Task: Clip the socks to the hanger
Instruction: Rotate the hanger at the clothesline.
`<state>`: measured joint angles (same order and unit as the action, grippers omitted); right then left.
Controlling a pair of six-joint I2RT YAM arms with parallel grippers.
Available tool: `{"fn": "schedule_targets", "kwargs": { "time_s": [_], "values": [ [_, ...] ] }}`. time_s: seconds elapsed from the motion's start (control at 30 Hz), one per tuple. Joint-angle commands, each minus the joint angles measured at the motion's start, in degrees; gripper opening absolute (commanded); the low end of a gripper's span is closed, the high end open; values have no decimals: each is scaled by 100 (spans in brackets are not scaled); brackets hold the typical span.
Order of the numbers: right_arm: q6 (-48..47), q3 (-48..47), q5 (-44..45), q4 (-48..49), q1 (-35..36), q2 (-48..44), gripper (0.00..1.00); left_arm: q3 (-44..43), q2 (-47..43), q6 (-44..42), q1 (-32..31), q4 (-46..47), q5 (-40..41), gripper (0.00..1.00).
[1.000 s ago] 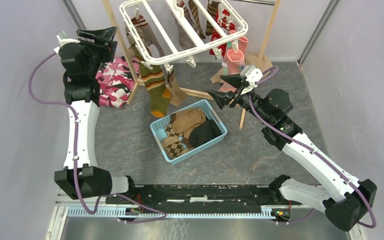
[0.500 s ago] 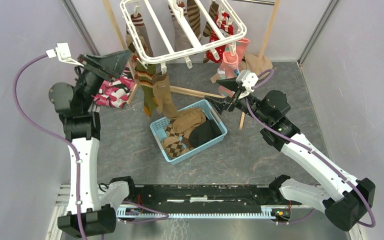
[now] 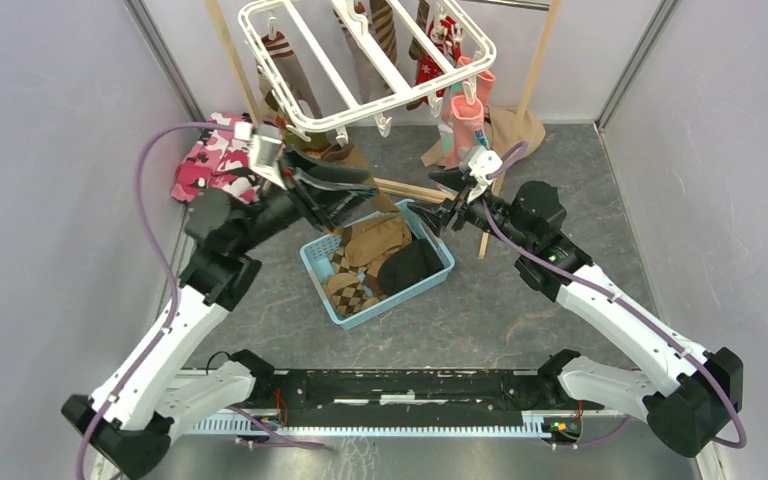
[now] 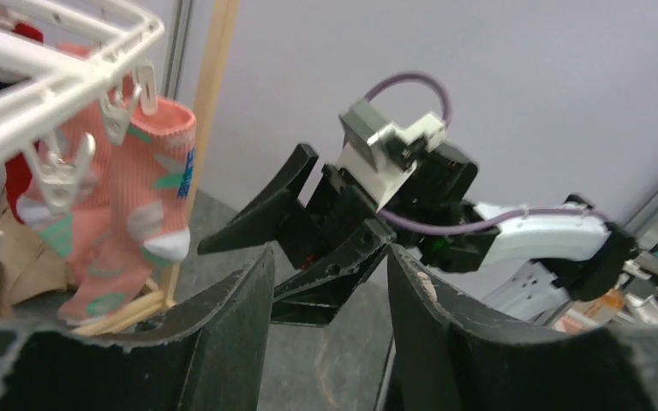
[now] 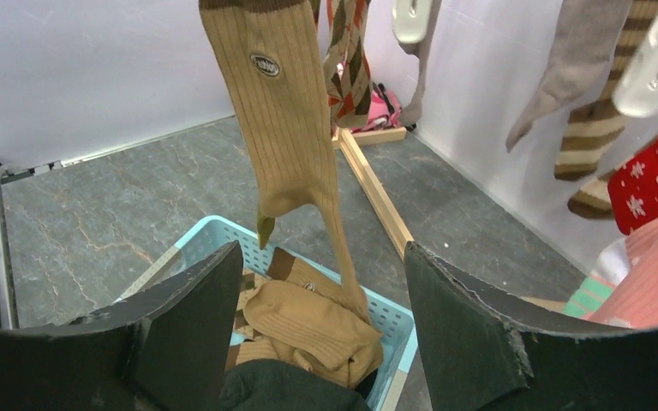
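Note:
The white hanger (image 3: 385, 98) hangs at the back with several socks clipped on, among them a pink sock (image 3: 465, 120) and a tan sock (image 5: 283, 128) whose toe trails into the blue basket (image 3: 320, 285). The basket holds tan socks (image 5: 317, 330), argyle socks (image 3: 345, 290) and a dark sock (image 3: 410, 262). My left gripper (image 3: 365, 192) is open and empty over the basket's far edge, facing my right gripper (image 3: 425, 195), which is open and empty just to its right. The left wrist view shows the hanger's rim (image 4: 43, 94) and the pink sock (image 4: 128, 205).
A pink-and-white camouflage cloth (image 3: 205, 160) lies at the back left. A wooden pole stand (image 3: 535, 60) carries the hanger, with its base bar (image 5: 377, 193) on the floor behind the basket. A beige garment (image 3: 520, 130) lies by the right pole. Grey walls close both sides.
My left arm has swung from the left wall to the centre and now reaches over the basket toward the right gripper. The hanger has swayed. The right gripper has moved slightly down.

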<state>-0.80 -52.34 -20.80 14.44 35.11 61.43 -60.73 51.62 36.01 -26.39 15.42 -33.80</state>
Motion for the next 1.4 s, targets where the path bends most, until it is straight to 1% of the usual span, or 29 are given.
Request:
{"fn": "schedule_targets", "kwargs": {
  "time_s": [0.0, 0.1, 0.17, 0.23, 0.33, 0.43, 0.53, 0.7, 0.8, 1.0, 1.07, 1.2, 1.33, 1.37],
  "values": [
    [-98, 93, 335, -200, -19, -68, 75, 240, 224, -1902, -1073, -484, 1781, 58],
    [-148, 248, 740, -316, -14, -135, 76, 686, 342, -2286, -1568, 43, 2572, 60],
    [-192, 372, 847, -337, -16, -139, 76, 1021, 459, -2379, -1709, 449, 2982, 61],
    [-193, 479, 813, -346, -18, -64, 76, 1260, 584, -2362, -1720, 686, 3321, 62],
    [-122, 602, 613, -275, -16, 155, 76, 1515, 633, -2405, -1712, 770, 3994, 64],
    [27, 705, 465, -109, -15, 458, 76, 1820, 450, -2330, -1665, 829, 4468, 70],
    [268, 706, 413, 12, -14, 877, 75, 2058, 170, -2200, -1562, 719, 4541, 73],
    [747, 463, 536, 164, 12, 1706, 71, 2357, -216, -2001, -1461, 383, 4749, 76],
    [1110, 224, 1010, 161, 60, 2147, 69, 2468, -335, -1907, -1394, 312, 4832, 77],
    [1700, -477, 1998, -247, 332, 2920, 69, 2514, -412, -1904, -1302, 229, 4907, 77],
    [1920, -610, 2229, -297, 390, 3145, 69, 2511, -430, -1923, -1254, 196, 4889, 78],
    [2159, -835, 2370, -431, 462, 3481, 67, 2506, -551, -1976, -1133, 46, 4906, 78],
    [2193, -928, 2359, -498, 533, 3651, 56, 2526, -806, -2031, -1050, -146, 4996, 78],
    [2199, -944, 2339, -510, 539, 3693, 55, 2541, -863, -2036, -1033, -186, 5009, 78]
  ]
}}
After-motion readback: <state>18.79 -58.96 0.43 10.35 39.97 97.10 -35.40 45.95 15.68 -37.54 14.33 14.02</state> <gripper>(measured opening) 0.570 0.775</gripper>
